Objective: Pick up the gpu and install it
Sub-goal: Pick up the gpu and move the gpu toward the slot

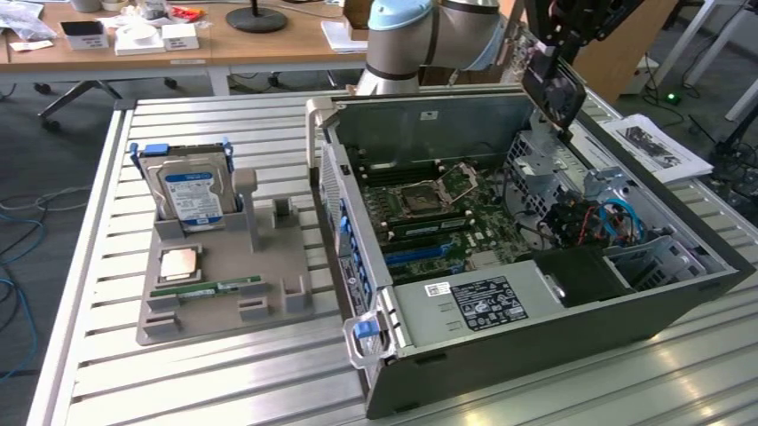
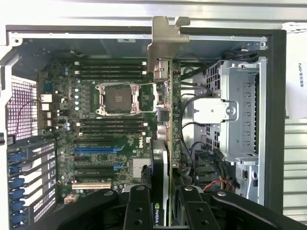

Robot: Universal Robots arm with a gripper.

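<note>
My gripper point(image 1: 569, 35) hangs above the far side of the open computer case point(image 1: 355, 169), shut on the gpu point(image 1: 553, 87), a dark flat card held in the air over the case's upper corner. In the wrist view the gpu point(image 2: 165, 143) runs edge-on away from my gripper point(image 2: 165, 213), its tan-silver metal bracket point(image 2: 163, 45) at the far end. Black fingers point(image 2: 138, 208) press on both sides of the card. Below it lies the green motherboard point(image 2: 105, 148) with an empty processor socket point(image 2: 117, 98) and blue and black expansion slots point(image 2: 93, 149).
A grey holder point(image 1: 225, 306) at the exterior view's left carries a blue-labelled hard drive point(image 1: 193, 193), a processor point(image 1: 177, 264) and a green memory stick point(image 1: 216, 288). Inside the case are a drive cage point(image 2: 240, 110) and loose cables point(image 1: 604, 222). A paper sheet point(image 1: 658, 146) lies beyond the case.
</note>
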